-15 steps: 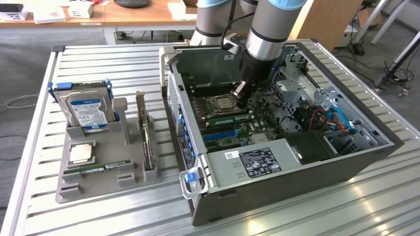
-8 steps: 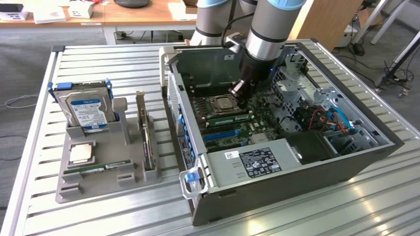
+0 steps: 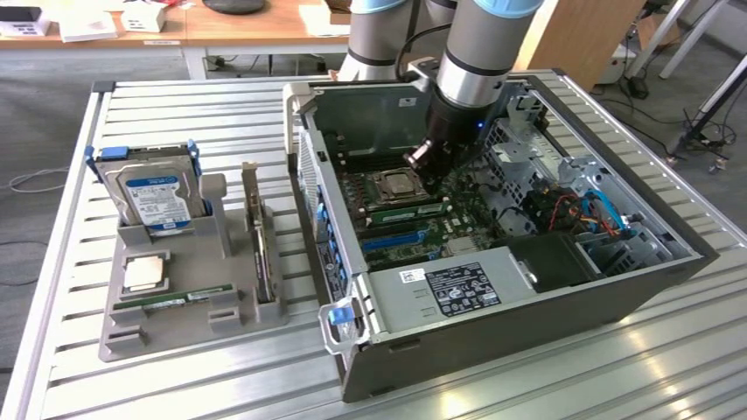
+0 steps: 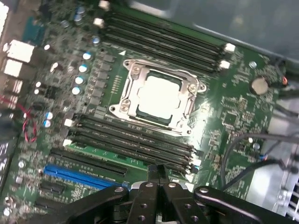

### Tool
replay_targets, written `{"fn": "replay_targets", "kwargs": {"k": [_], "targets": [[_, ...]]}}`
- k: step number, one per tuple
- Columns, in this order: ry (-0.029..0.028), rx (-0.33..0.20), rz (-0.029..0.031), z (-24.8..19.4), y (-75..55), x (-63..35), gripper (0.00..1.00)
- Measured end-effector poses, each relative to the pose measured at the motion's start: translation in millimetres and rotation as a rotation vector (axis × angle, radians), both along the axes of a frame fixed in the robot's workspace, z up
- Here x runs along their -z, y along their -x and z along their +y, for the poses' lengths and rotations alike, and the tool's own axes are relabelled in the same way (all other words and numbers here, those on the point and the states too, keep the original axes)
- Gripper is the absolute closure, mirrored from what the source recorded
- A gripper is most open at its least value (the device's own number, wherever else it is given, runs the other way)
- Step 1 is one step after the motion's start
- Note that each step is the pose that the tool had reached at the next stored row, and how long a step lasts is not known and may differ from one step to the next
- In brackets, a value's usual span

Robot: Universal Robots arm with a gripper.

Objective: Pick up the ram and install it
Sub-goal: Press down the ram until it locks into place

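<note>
Fingers are pressed together on my gripper (image 4: 158, 179), with nothing held between them, and I am seeing them hanging just above the motherboard (image 4: 224, 116) inside the open computer case (image 3: 653, 271). In the wrist view the closed tips are sitting right over the memory slots (image 4: 135, 137) beside the processor socket (image 4: 156, 95), and a green ram stick (image 4: 112, 156) is lying in the slot nearest the blue expansion slot (image 4: 79, 176) — I cannot tell whether the tips are touching it.

In the exterior view I am watching the arm (image 3: 473, 79) reaching down into the case, its gripper (image 3: 422, 162) close to the socket (image 3: 397, 185). A ram stick (image 3: 411, 213) is showing green in the slots just beside that socket.

Well apart, on the exterior view's left, the grey parts holder (image 3: 192, 328) is resting on the slatted table (image 3: 526, 385). It is carrying a hard drive (image 3: 152, 194) upright, a silver processor chip (image 3: 143, 273) lying flat, another green ram stick (image 3: 187, 297) lying flat near the chip, and a dark expansion card (image 3: 259, 254) standing on edge.
</note>
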State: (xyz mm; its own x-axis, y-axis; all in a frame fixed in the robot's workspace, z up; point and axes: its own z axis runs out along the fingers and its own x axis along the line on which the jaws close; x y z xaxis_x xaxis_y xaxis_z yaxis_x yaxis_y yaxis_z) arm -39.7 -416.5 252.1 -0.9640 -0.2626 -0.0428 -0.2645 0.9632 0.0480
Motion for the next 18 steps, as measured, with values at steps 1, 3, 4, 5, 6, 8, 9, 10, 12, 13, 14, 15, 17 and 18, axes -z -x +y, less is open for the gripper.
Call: {"fn": "replay_targets", "kwargs": {"k": [1,3,4,5,6,8,9,10,12,13,14,15,17,18], "targets": [[0.0,0.018,0.0,0.0,0.0,0.0,0.89],[-0.0001,0.054,0.0,0.0,0.0,0.1,0.89],[0.0,0.072,0.0,0.0,0.0,0.1,0.89],[0.0,0.09,0.0,0.0,0.0,0.2,0.89],[0.0,0.11,0.0,0.0,0.0,0.2,0.89],[-0.0001,0.146,0.0,0.0,0.0,0.3,0.89],[0.0,0.163,0.0,0.0,0.0,0.3,0.89],[0.0,0.182,0.0,0.0,0.0,0.3,0.89],[0.0,0.218,0.0,0.0,0.0,0.4,0.89],[0.0,0.236,0.0,0.0,0.0,0.4,0.89],[0.0,0.254,0.0,0.0,0.0,0.4,0.89],[0.0,0.269,0.0,0.0,0.0,0.4,0.89],[0.0001,0.272,0.0,0.0,0.0,0.4,0.89],[0.0,0.272,0.0,0.0,0.0,0.4,0.89]]}}
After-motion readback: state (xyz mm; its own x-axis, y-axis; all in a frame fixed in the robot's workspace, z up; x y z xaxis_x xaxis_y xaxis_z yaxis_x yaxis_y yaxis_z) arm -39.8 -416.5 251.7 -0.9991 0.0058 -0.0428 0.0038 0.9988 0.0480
